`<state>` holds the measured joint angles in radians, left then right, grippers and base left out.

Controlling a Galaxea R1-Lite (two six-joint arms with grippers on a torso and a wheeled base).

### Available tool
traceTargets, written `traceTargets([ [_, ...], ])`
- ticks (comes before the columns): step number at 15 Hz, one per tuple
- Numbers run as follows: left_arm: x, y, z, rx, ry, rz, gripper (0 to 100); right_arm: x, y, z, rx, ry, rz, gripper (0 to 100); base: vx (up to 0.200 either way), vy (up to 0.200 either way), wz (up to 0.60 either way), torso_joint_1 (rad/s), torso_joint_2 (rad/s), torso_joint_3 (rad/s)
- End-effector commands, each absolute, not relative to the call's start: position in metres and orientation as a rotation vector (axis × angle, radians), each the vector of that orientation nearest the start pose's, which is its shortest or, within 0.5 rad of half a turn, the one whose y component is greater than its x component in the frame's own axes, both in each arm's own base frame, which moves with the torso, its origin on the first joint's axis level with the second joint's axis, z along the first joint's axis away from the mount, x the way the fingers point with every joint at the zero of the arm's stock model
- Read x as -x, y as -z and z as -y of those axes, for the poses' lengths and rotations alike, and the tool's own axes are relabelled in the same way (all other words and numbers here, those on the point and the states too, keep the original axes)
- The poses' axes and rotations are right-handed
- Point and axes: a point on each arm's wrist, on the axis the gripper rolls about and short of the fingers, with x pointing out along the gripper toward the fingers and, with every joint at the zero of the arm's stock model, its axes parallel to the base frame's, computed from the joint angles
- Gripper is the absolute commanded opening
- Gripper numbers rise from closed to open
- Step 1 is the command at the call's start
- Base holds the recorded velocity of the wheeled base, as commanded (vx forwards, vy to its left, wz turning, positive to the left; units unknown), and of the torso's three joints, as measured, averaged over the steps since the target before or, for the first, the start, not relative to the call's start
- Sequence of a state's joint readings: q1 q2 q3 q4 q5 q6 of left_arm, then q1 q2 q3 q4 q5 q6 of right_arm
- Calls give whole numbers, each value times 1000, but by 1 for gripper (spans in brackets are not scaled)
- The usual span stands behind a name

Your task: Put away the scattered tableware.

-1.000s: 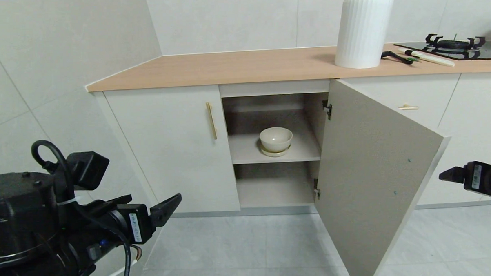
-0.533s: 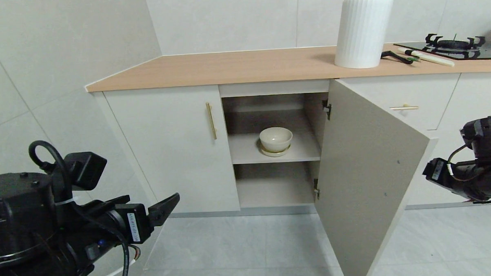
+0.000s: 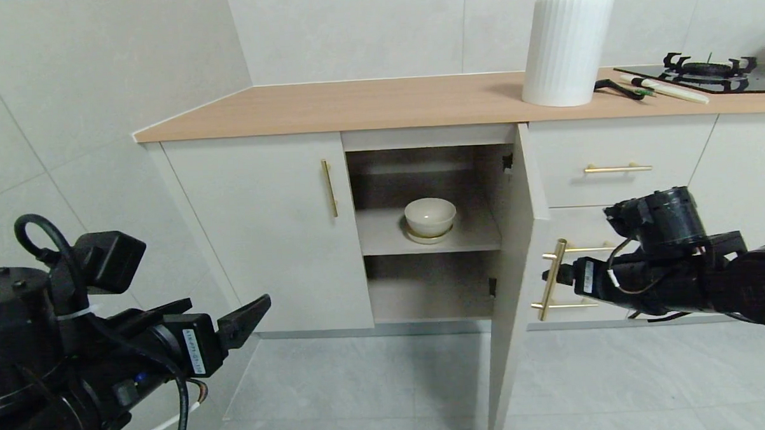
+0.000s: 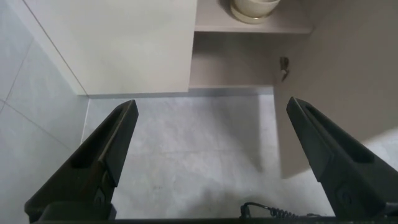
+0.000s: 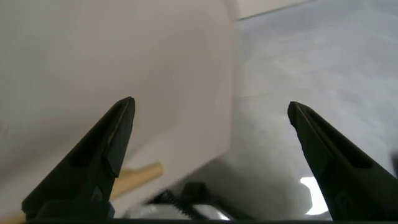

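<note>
Head view: bowl [image 3: 429,216] is sitting on a small plate [image 3: 425,238] on the upper shelf [image 3: 383,234] of the open cabinet [image 3: 418,144], under the wooden counter [image 3: 353,104]. Cabinet door [image 3: 511,299] is standing part open, seen almost edge-on. Right gripper [image 3: 559,277] is hovering right at the door's gold handle [image 3: 553,266], outside the door; can't tell if it is touching. Left gripper [image 3: 236,312] is hanging low on the left, well apart from the cabinet, fingers spread with nothing between them. White ribbed cylinder [image 3: 566,49] is standing on the counter, stove [image 3: 711,73] further right.

Left wrist view: left gripper [image 4: 211,104] is gaping wide and carrying nothing, pointing at the floor [image 4: 186,162] in front of the cabinet. Bowl [image 4: 254,6] is showing on the shelf [image 4: 217,26] beyond the fingertips, door [image 4: 339,87] off to one side.

Right wrist view: right gripper [image 5: 210,106] is spread wide, gripping nothing. Door [image 5: 112,68] face is sitting just beyond the fingers, handle [image 5: 138,176] lying close to the gripper's base.
</note>
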<state>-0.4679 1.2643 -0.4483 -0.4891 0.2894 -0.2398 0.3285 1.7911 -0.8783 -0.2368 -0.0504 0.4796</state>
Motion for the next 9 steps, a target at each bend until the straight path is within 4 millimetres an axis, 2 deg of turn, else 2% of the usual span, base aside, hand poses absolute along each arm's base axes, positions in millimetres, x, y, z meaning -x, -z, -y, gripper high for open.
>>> traceTargets([
  [1,-163,-179,75,120,136,-315,100,-305,-128,-132,-296,-178,-736,100,0,0,0,0,0,0],
  [3,-163,-179,75,121,138,-317,100,-312,-128,-144,-295,-205,-728,100,0,0,0,0,0,0],
  [5,-163,-177,76,116,136,-327,100,-323,-120,-159,-330,-227,-678,100,0,0,0,0,0,0],
  [9,-164,-175,76,113,136,-337,100,-337,-103,-170,-413,-221,-621,100,0,0,0,0,0,0],
])
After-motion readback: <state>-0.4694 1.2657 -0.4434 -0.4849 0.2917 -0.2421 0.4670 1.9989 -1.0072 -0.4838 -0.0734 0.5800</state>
